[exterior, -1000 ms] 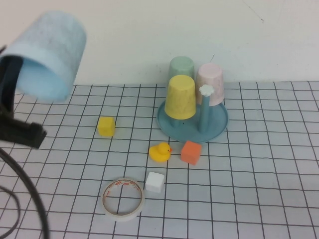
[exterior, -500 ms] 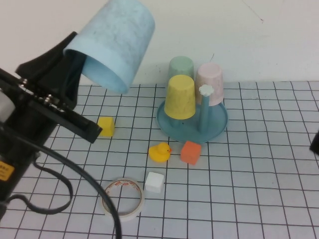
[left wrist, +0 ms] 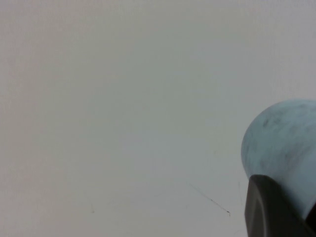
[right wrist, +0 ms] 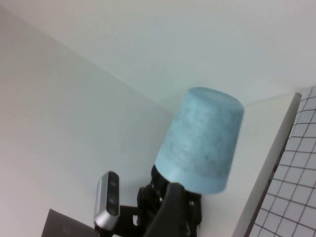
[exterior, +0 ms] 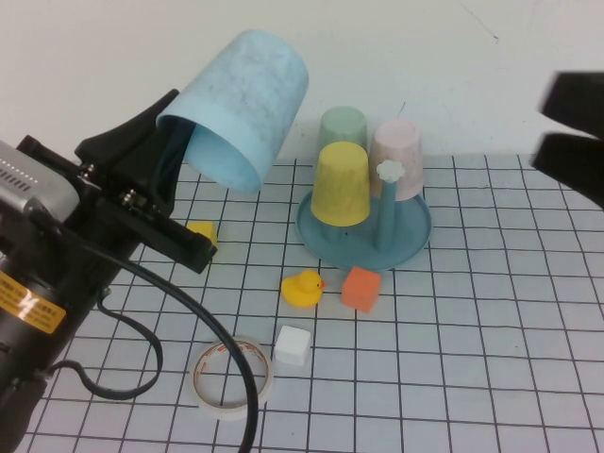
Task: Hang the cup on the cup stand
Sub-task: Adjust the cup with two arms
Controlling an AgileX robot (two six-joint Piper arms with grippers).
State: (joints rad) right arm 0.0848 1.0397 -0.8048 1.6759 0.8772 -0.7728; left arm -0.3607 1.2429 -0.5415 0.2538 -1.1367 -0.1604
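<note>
The light blue speckled cup (exterior: 241, 104) is held mouth-down and tilted, high above the table, left of the cup stand (exterior: 411, 241). My left gripper (exterior: 175, 146) is shut on its rim. The cup also shows in the left wrist view (left wrist: 284, 143) beside one dark finger (left wrist: 271, 207), and in the right wrist view (right wrist: 202, 138). The stand's free peg with the white flower knob (exterior: 390, 171) rises at its front right. My right gripper (exterior: 571, 132) is a dark blurred shape raised at the far right.
A yellow cup (exterior: 342, 184), a pale pink cup (exterior: 398, 156) and a green cup (exterior: 343, 127) sit upside down on the stand. On the grid mat lie a yellow block (exterior: 201, 231), rubber duck (exterior: 303, 287), orange block (exterior: 360, 288), white block (exterior: 293, 344) and tape roll (exterior: 234, 376).
My left arm has carried the blue cup from the far left rightward toward the stand. My right arm has risen into view at the upper right.
</note>
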